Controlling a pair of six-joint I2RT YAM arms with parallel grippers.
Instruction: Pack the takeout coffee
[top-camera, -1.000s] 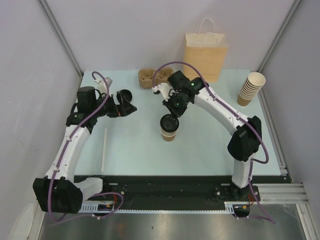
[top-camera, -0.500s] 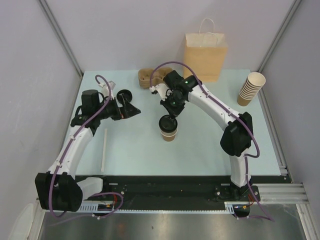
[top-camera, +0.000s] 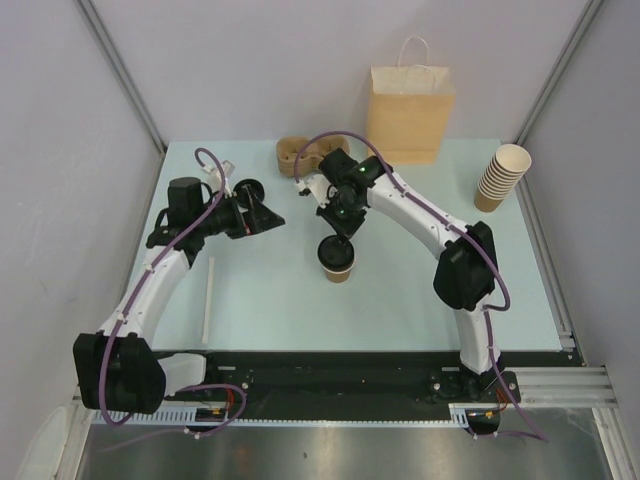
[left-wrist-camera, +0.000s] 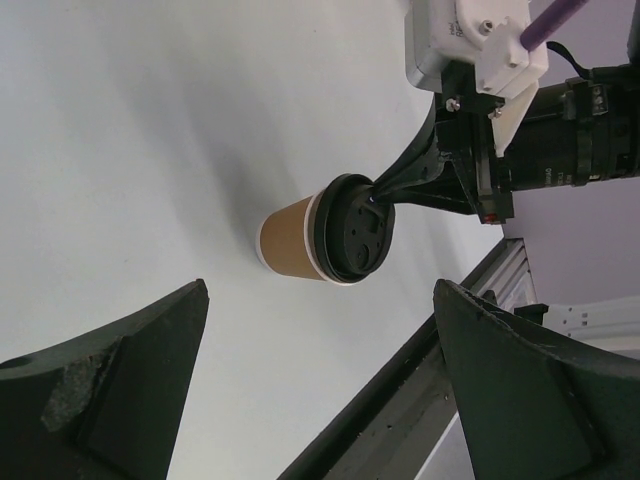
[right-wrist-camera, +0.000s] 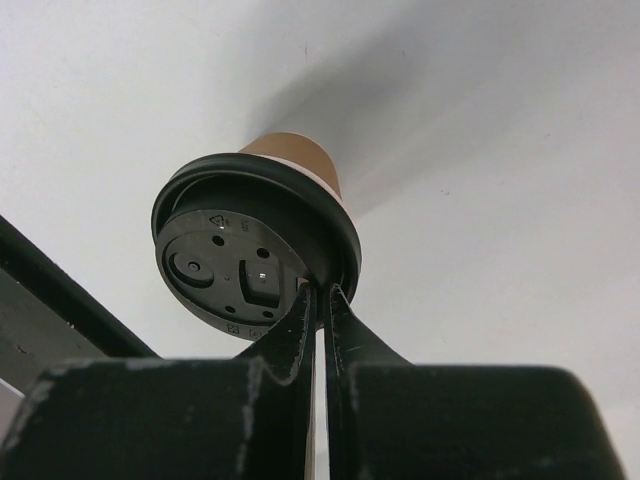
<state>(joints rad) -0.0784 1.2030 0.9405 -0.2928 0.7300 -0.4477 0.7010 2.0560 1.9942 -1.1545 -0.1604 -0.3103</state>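
Note:
The takeout coffee, a small tan paper cup (top-camera: 339, 268) with a round black lid (top-camera: 337, 252) on it, stands upright mid-table. In the right wrist view the lid (right-wrist-camera: 235, 250) sits on the cup (right-wrist-camera: 298, 157), slightly tilted. My right gripper (top-camera: 340, 237) is above the cup, shut, and its tips (right-wrist-camera: 322, 292) touch the lid's rim on the side nearest that camera. My left gripper (top-camera: 268, 217) hovers left of the cup, wide open with nothing between its fingers. In its wrist view the cup (left-wrist-camera: 290, 240) lies ahead of the open gripper (left-wrist-camera: 320, 295), and the right gripper (left-wrist-camera: 378, 198) meets the lid (left-wrist-camera: 355, 232).
A brown paper bag (top-camera: 410, 108) stands at the back. A brown pulp tray (top-camera: 303, 155) lies left of it. A tall stack of cups (top-camera: 500, 178) is at the far right. A white straw (top-camera: 208, 300) lies at the front left. A black rail (top-camera: 340, 368) runs along the near edge.
The right gripper has moved slightly down at the lid's rim. The left gripper has shifted slightly right, toward the cup. The cup has stayed in place.

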